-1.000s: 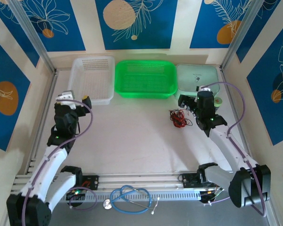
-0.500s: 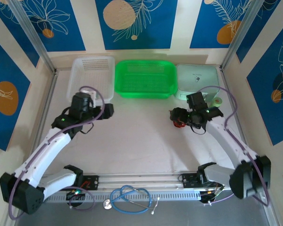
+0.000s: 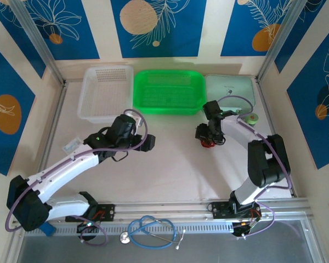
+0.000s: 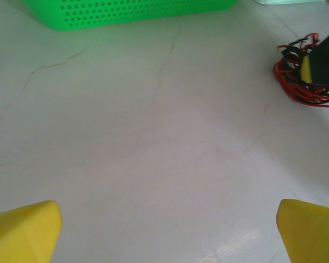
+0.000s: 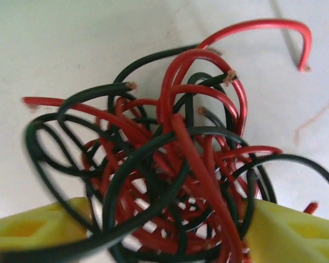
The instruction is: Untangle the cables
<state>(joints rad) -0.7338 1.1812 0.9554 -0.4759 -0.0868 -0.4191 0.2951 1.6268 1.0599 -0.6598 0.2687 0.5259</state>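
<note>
The cables are a tangled ball of thin red and black wires on the white table, right of centre, in front of the green basket. My right gripper is down over them. In the right wrist view the cables fill the gap between the yellow fingers, which stand apart on either side of the ball with outer loops against them. My left gripper hovers open over bare table left of centre, aimed at the tangle. Its yellow fingertips are wide apart, and the cables show far off at the upper right.
A white basket, a green basket and a pale green lidded box line the back of the table. A green tape roll lies beside the box. A blue stethoscope rests on the near rail.
My right gripper has dropped onto the tangle and its fingers have come in around it. The left arm has swung from the white basket toward the table's middle, still open.
</note>
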